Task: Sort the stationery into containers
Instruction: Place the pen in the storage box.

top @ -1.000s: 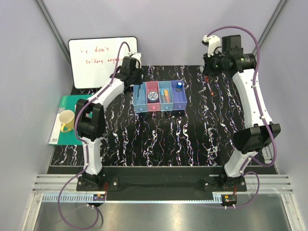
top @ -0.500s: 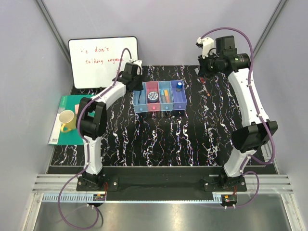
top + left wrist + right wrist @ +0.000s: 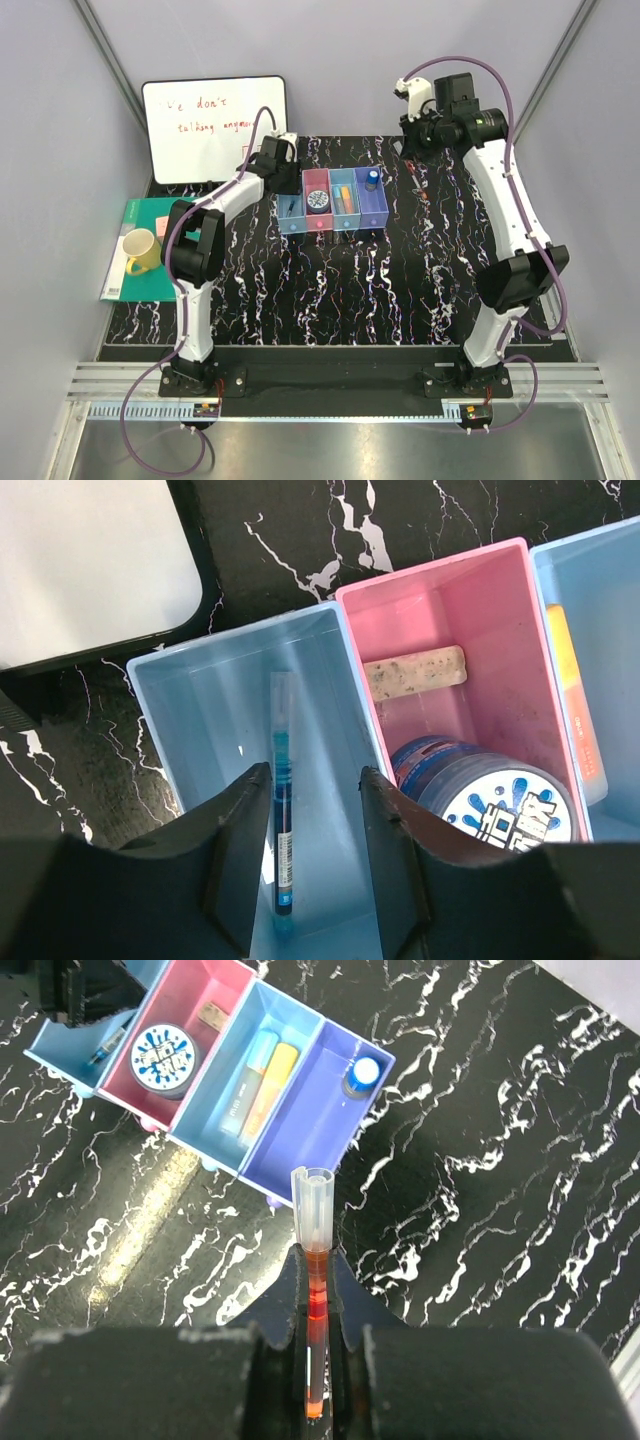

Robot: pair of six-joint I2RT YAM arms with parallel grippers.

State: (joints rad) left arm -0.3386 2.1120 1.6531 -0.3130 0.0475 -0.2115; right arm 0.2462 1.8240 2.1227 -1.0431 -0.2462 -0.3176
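The left claw [image 3: 315,772] has opened, leaving the blue pen [image 3: 283,800] in the light blue bin [image 3: 210,710].

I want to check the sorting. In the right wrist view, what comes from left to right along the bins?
First light blue bin → pink bin holding the tape roll → second light blue bin holding two markers → purple bin holding the blue-capped cylinder.

White veins marble the black table [image 3: 380,290], the containers [image 3: 300,222] run light blue, pink, light blue and purple-blue, the tape roll [image 3: 505,815] is white with blue splashes, and there are a blue-inked pen [image 3: 283,800], an orange-red pen [image 3: 317,1290] and a yellow mug [image 3: 138,250].
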